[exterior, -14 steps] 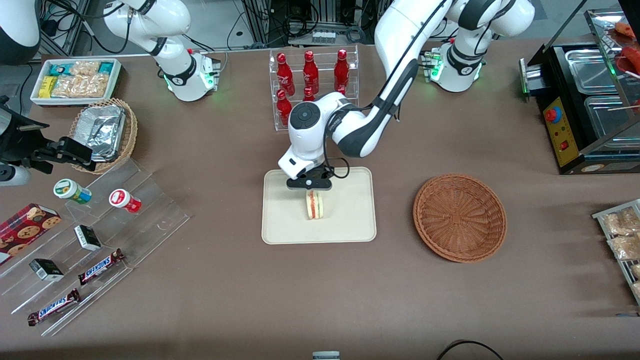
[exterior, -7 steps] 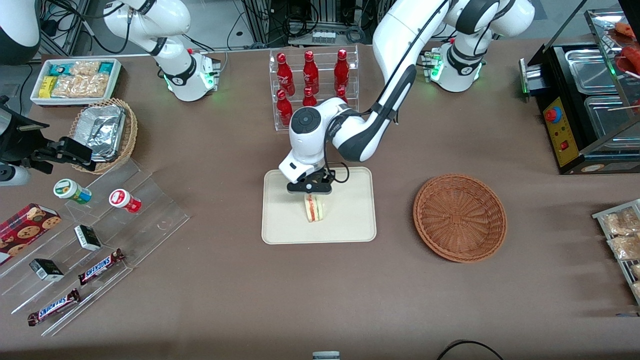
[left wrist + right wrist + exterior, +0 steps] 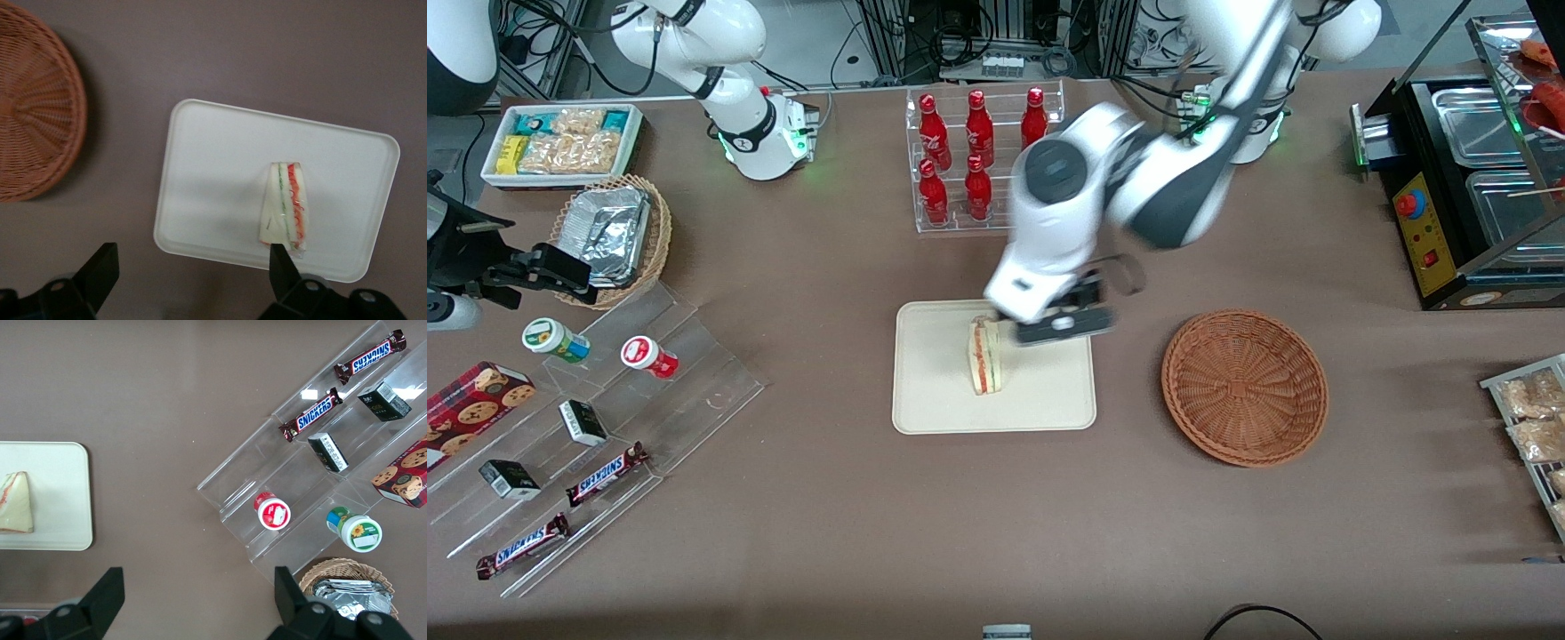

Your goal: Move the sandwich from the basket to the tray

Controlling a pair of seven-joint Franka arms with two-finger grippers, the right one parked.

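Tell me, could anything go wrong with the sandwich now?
Maybe. The sandwich stands on its narrow edge on the tray, so a bump could tip it flat. The open gripper hangs just above the tray beside it, so a careless swing might clip it. The basket is empty.

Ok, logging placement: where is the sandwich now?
The sandwich stands on its edge on the tray, near its middle. The open tool hangs above the tray beside it, apart, toward the basket.

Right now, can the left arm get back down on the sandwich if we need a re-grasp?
Probably yes. The gripper is open, raised above the tray edge nearest the basket. The sandwich stands alone on the tray, with only the raised gripper beside it.
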